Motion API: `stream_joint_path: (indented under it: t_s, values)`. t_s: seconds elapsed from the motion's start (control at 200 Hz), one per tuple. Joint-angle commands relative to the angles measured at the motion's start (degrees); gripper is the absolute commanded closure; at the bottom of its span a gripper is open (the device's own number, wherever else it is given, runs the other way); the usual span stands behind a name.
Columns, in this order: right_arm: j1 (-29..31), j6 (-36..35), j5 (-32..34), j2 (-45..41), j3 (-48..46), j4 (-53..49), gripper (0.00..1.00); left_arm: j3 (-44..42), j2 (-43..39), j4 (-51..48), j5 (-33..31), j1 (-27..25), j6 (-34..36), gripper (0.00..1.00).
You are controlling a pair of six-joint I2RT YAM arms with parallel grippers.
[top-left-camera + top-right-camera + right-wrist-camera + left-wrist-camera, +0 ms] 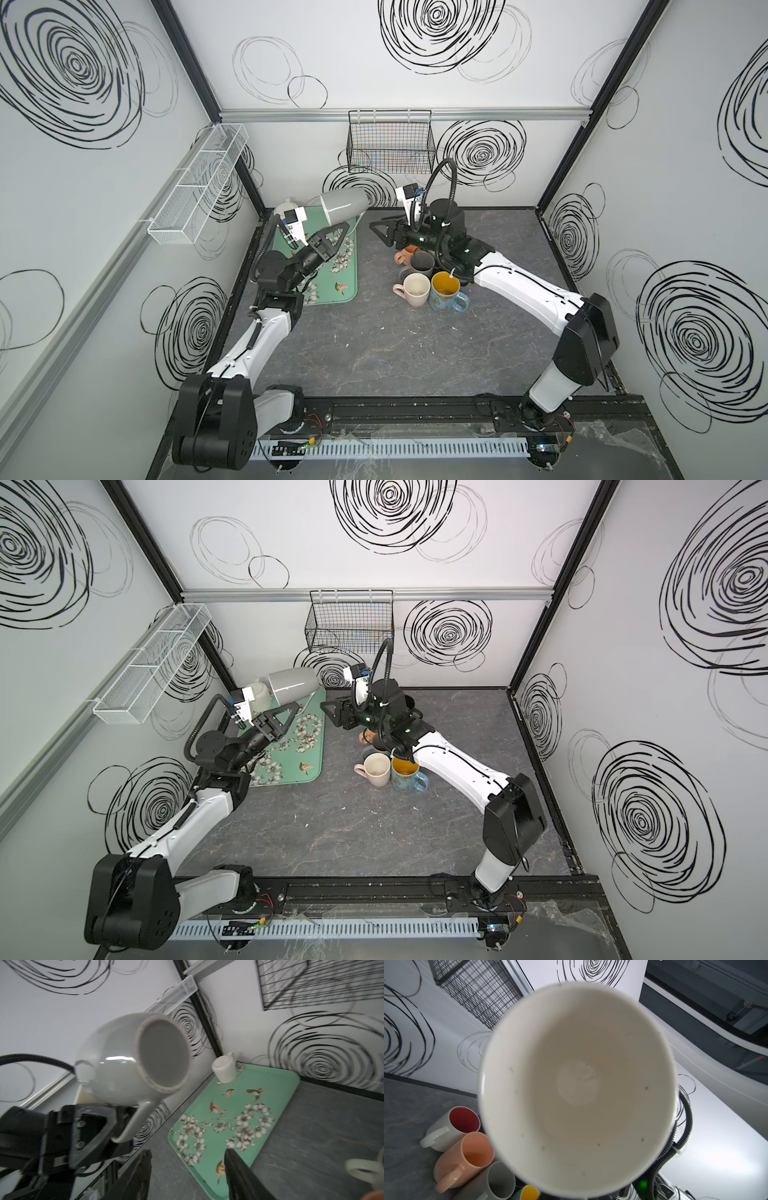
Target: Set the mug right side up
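A grey mug (345, 204) (293, 684) hangs in the air over the back of the green tray (350, 286), lying on its side. My left gripper (344, 227) (296, 706) is shut on its handle, as the right wrist view shows (116, 1124). The mug's pale inside (577, 1084) fills the left wrist view, and its base (164, 1055) faces the right wrist camera. My right gripper (376, 230) (187, 1154) stands open and empty just right of the mug, not touching it.
A small white mug (225, 1070) (286, 206) stands upside down at the tray's back corner. Several upright mugs cluster mid-table: cream (417, 289), blue with yellow inside (445, 289), dark grey (422, 264), orange (405, 254). A black wire basket (390, 145) hangs on the back wall.
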Motion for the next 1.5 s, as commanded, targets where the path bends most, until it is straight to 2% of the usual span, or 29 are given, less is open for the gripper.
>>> stream_joint_path:
  t_s: [0.0,0.095,0.165,0.25,0.335,0.52,0.66,0.856,1.141,1.241,1.496]
  values:
    - [-0.8,-6.7,9.1,-6.1,-3.5,-6.9,0.39,2.9,-2.8,-3.6,-1.4,-0.2,8.7,1.00]
    - [-3.0,-7.7,10.3,-9.5,-6.0,-9.3,0.38,4.7,-4.1,-12.9,-1.8,-1.8,15.8,1.00]
    - [-5.5,-7.8,9.9,-11.6,-7.6,-11.2,0.38,8.4,-5.3,-28.0,-4.3,-5.0,28.2,1.00]
    - [-9.1,-7.8,8.8,-14.2,-9.7,-13.3,0.38,14.5,-5.3,-46.8,-10.0,-11.5,45.5,1.00]
    - [-12.8,-7.9,7.7,-17.0,-12.4,-14.6,0.38,20.0,-3.6,-59.8,-14.6,-16.7,56.9,1.00]
    - [-21.4,-7.3,3.7,-21.3,-17.3,-16.8,0.39,26.4,-0.5,-73.3,-22.9,-28.4,73.4,1.00]
    - [-25.7,-7.5,2.3,-23.8,-19.7,-17.5,0.39,28.6,2.1,-79.3,-33.4,-39.6,84.4,1.00]
    - [-28.1,-7.5,0.4,-24.1,-21.3,-17.9,0.39,32.0,10.7,-88.6,-44.0,-48.3,92.5,1.00]
    - [-28.5,-8.2,0.1,-23.8,-22.0,-17.8,0.40,29.3,17.4,-89.7,-50.3,-50.6,99.0,1.00]
    - [-28.9,-8.4,0.0,-23.6,-22.0,-17.8,0.40,30.0,20.3,-90.1,-50.5,-50.1,99.3,1.00]
    - [-29.8,-8.8,-0.4,-23.2,-22.3,-17.5,0.39,28.8,24.2,-85.6,-45.4,-48.0,100.0,1.00]
